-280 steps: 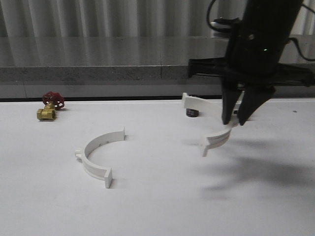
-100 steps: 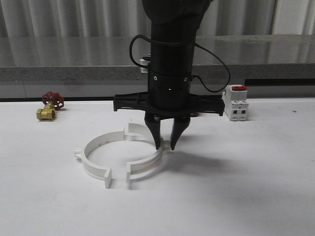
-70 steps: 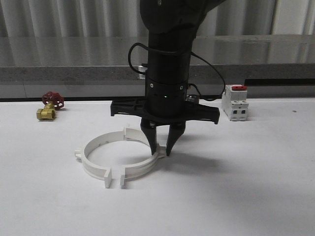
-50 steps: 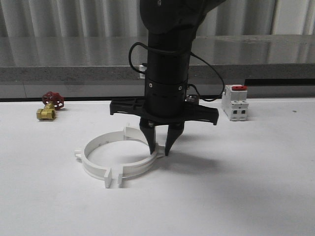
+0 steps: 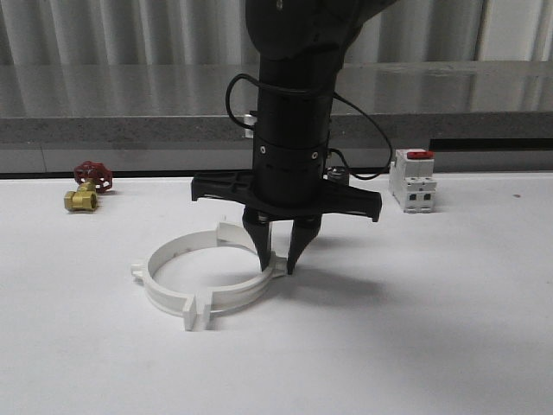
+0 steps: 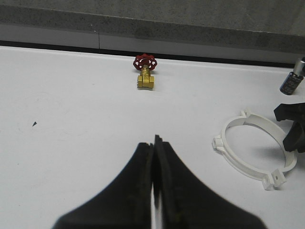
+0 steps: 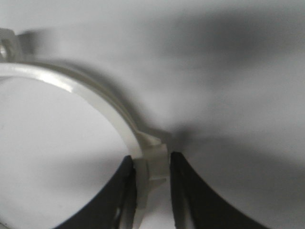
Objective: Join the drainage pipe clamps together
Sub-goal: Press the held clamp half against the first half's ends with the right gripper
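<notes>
On the near middle of the white table (image 5: pixel 415 346), the two drainage pipe clamps (image 5: pixel 164 294) lie flat as a white ring, their flat end tabs side by side at the near edge and at the far edge. A small lug juts from the ring's left side. The right gripper (image 5: pixel 276 258) stands upright over the ring's right side, its dark fingers (image 7: pixel 183 191) closed on the band there, one inside the ring and one outside, pinching a small outer lug. In the left wrist view the left gripper (image 6: pixel 155 162) hangs above bare table with its fingers pressed together, holding nothing. Farther back sit a brass valve (image 5: pixel 83 199) with a red handwheel at left and a white breaker (image 5: pixel 413 181) with a red top at right.
</notes>
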`<state>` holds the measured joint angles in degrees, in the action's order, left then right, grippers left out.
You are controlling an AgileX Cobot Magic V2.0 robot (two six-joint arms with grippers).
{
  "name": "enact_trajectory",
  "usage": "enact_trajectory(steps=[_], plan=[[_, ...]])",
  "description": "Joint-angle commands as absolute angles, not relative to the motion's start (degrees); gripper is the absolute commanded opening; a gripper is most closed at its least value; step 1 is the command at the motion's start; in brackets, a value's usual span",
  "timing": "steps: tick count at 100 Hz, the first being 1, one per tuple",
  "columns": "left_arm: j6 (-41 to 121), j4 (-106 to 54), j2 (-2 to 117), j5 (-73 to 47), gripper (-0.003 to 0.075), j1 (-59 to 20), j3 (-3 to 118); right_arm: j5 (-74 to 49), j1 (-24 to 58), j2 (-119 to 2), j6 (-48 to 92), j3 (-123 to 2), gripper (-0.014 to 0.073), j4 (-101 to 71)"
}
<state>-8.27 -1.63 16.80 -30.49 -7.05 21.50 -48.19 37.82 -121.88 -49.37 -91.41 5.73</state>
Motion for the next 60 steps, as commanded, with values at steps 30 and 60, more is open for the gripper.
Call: enact_trajectory(steps=[30,60], plan=[[-8.2,-1.8,17.1,-26.2,-0.0020,-7.0,23.1,-44.1,37.7,-118.8,-49.4,-93.1,0.0230,4.1],[-8.2,-1.8,17.1,-26.2,-0.0020,-7.0,23.1,-44.4,37.7,-118.8,-46.5,-93.1,0.0430,4.1]])
